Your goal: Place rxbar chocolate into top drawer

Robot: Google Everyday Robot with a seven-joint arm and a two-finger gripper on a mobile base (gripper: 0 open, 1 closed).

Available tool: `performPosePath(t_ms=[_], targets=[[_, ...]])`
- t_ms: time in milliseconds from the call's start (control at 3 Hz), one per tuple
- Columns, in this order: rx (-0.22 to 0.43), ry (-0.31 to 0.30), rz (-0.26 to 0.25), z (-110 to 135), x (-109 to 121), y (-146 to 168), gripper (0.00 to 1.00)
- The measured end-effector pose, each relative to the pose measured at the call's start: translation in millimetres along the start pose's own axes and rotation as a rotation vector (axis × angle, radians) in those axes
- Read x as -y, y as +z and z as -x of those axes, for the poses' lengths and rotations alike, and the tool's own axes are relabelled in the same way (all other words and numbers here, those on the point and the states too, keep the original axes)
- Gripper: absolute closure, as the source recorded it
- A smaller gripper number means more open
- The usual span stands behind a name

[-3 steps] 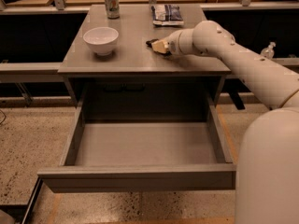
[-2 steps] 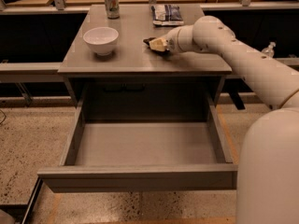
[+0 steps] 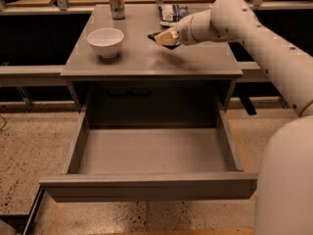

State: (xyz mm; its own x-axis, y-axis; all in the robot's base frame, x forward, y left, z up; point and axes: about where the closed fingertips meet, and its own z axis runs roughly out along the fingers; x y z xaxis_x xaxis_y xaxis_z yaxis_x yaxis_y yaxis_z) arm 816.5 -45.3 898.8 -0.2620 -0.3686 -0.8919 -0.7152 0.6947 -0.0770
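Since the earlier frame the arm has carried the gripper (image 3: 164, 38) a little further left and away from the table's front edge; the bowl, can, bag and drawer are unchanged. The gripper is above the right half of the grey table (image 3: 146, 66), with a soft shadow on the surface below it. Its pale fingers (image 3: 168, 36) are pressed together on the rxbar chocolate (image 3: 152, 35). Only a dark sliver of the bar shows at the finger ends and along their underside; the rest is covered by the fingers. The bar is fully clear of the table. The blue-and-white snack bag (image 3: 172, 12) lies just behind the gripper, partly hidden by the wrist. A white bowl (image 3: 105, 40) stands on the left half, and a can (image 3: 116, 3) stands at the back edge. The top drawer (image 3: 146, 187) is pulled fully open below, grey inside. The robot's body (image 3: 286, 180) is cut off at lower right.
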Motion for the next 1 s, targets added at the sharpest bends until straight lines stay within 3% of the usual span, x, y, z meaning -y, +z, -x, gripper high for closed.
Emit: performPosePath(t_ms=[333,667,1000], targets=[[-0.061,-0.072,0.092,-1.5,-25.9,-32.0,1.00],[-0.146,-0.141,0.198,-20.2,-53.8,-62.7,1.00],[-0.258,-0.102,0.289,-55.7,-65.3,-103.8,1.00]])
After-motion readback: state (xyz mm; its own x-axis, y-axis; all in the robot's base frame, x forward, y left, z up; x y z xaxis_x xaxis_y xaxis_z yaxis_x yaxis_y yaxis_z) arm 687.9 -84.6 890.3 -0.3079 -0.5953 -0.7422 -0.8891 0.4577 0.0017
